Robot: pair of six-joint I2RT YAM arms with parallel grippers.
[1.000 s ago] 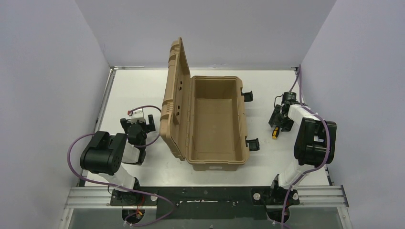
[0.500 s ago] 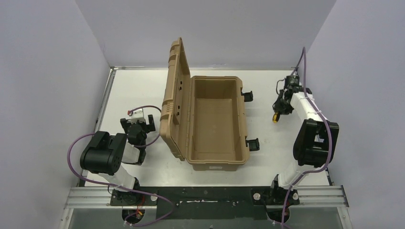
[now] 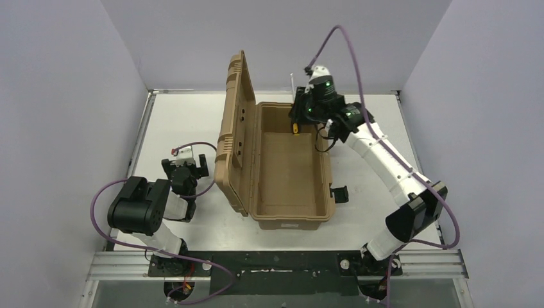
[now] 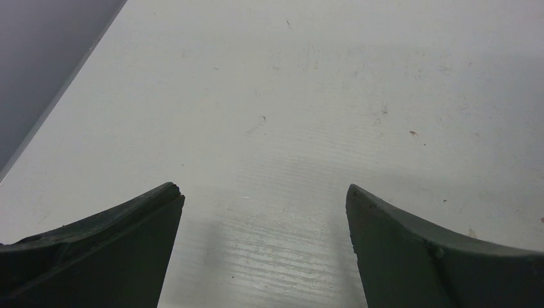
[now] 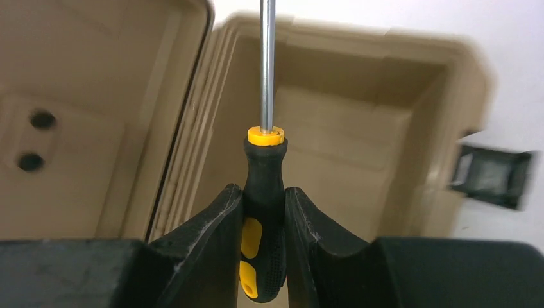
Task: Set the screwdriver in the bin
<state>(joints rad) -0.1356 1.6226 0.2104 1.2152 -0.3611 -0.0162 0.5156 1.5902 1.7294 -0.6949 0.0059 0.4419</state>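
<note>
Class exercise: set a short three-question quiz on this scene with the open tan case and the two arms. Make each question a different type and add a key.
1. True or false: the lid of the bin stands open.
2. What does the right tool grip? A) a hammer B) the screwdriver, by its handle C) nothing
3. Fill in: the left tool, over bare table, is ___ (open or shut).
Key: 1 true; 2 B; 3 open.
</note>
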